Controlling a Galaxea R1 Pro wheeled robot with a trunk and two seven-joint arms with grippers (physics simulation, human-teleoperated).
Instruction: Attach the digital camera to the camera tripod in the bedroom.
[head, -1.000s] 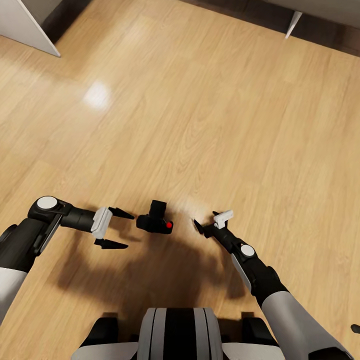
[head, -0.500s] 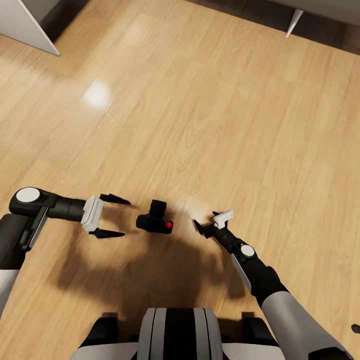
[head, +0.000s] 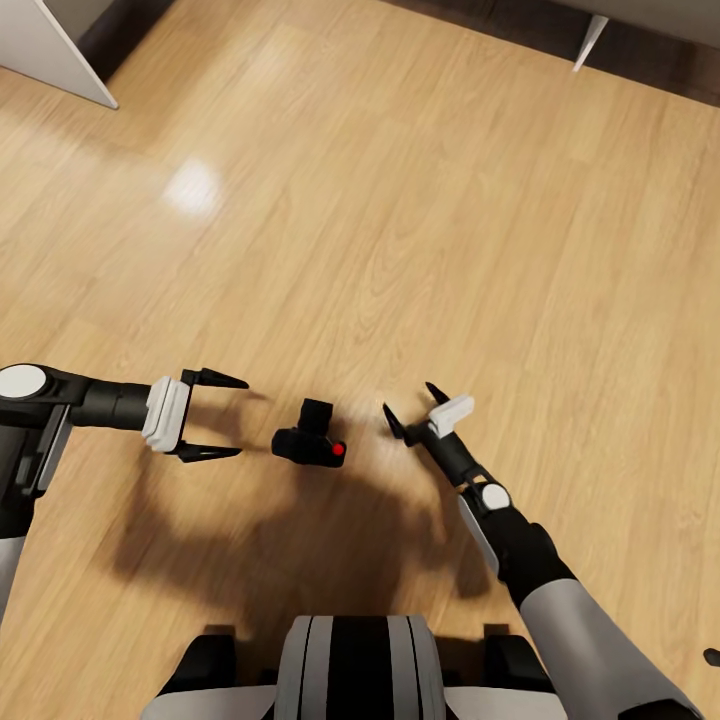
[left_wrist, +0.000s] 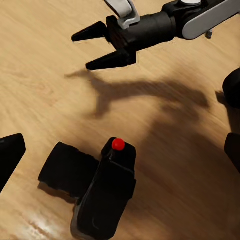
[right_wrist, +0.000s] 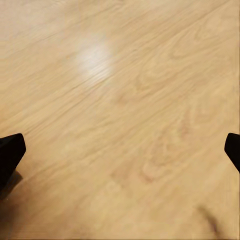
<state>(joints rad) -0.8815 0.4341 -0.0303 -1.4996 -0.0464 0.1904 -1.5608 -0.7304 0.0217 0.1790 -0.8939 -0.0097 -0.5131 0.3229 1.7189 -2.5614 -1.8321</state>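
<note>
Head view: the digital camera (head: 309, 441) lies on the wood floor (head: 400, 220) between the 2 grippers, touching neither. The left gripper (head: 212, 416) has its fingers spread, and so does the right gripper (head: 412, 407). The camera looks rigid, compact and probably light (matte, so not slippery); gripping across the chunky body, clear of the stubby lens and red button (left_wrist: 118, 144), seems safest. No containers are visible
</note>
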